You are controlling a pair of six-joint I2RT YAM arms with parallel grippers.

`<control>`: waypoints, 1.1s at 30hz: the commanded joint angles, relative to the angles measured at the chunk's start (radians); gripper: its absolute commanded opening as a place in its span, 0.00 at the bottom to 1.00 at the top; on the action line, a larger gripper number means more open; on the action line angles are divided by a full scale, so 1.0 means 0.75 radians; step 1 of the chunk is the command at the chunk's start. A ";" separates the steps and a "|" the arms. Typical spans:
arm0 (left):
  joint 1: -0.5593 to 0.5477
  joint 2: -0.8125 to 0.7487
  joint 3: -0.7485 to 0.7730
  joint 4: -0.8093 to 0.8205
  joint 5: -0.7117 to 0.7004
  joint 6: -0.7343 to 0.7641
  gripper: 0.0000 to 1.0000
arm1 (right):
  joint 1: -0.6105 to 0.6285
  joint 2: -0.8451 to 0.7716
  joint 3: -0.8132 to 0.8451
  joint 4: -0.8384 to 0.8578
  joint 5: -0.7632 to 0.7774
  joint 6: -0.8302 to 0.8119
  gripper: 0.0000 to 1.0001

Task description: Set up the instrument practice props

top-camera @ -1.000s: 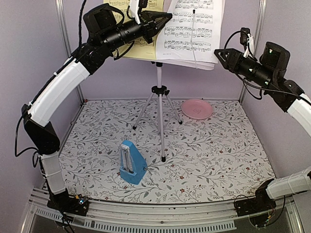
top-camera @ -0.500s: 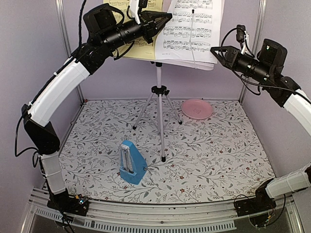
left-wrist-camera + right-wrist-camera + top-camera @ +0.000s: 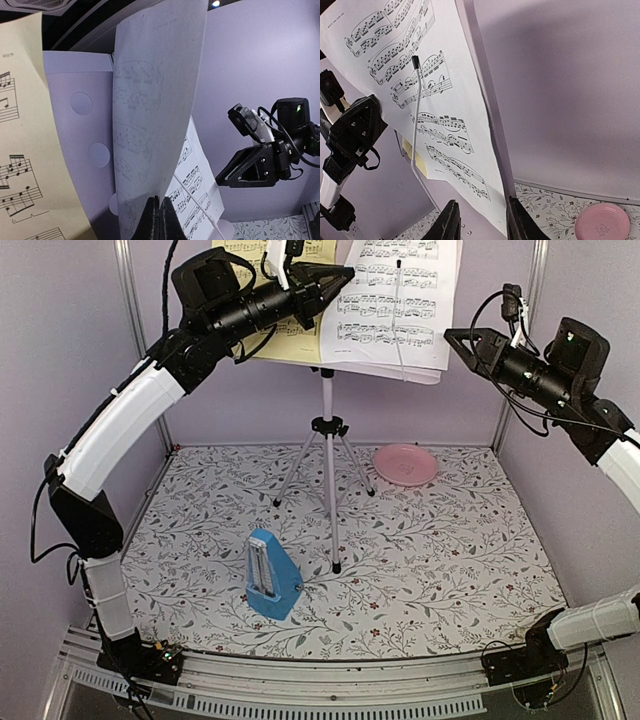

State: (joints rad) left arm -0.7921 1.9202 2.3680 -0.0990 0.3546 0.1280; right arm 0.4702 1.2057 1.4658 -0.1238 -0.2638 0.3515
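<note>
Top external view: the bench (image 3: 450,560) is covered with a white cloth printed with grey leaves and small red flowers. Plain lilac walls (image 3: 240,410) close it in at the far side and both flanks, with silver frame posts (image 3: 130,300) in the far corners. The music stand (image 3: 327,430) rises on its tripod at the far centre. Its desk carries the yellow sheet (image 3: 290,340) on the left and the white sheet (image 3: 400,300) on the right, and a thin wire clip (image 3: 398,310) lies across the white page. The blue metronome (image 3: 270,578) stands upright near the front, left of centre. The pink plate (image 3: 405,464) lies far back, just right of the tripod legs.

The left pincer (image 3: 345,273) is closed on the left edge of the white sheet, high at the stand. The right pincer (image 3: 450,336) is just beside the sheet's right edge. Its jaws are parted, and the right wrist view shows the page's lower corner running down between them.
</note>
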 commanded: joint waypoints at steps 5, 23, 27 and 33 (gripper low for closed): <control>-0.008 0.021 -0.009 0.026 0.002 0.000 0.00 | 0.002 -0.005 -0.010 -0.003 -0.021 0.015 0.33; -0.011 0.024 -0.013 0.034 0.001 0.003 0.00 | 0.001 0.010 -0.050 -0.032 0.018 0.027 0.34; -0.010 0.024 -0.014 0.032 0.003 0.002 0.00 | 0.001 0.010 -0.051 -0.016 -0.026 0.030 0.26; -0.011 0.023 -0.019 0.030 0.003 0.001 0.00 | 0.001 -0.011 -0.071 0.020 -0.093 0.022 0.18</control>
State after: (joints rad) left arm -0.7929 1.9202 2.3672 -0.0940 0.3546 0.1280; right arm 0.4706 1.2106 1.4307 -0.1440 -0.2798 0.3706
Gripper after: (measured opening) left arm 0.008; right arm 0.204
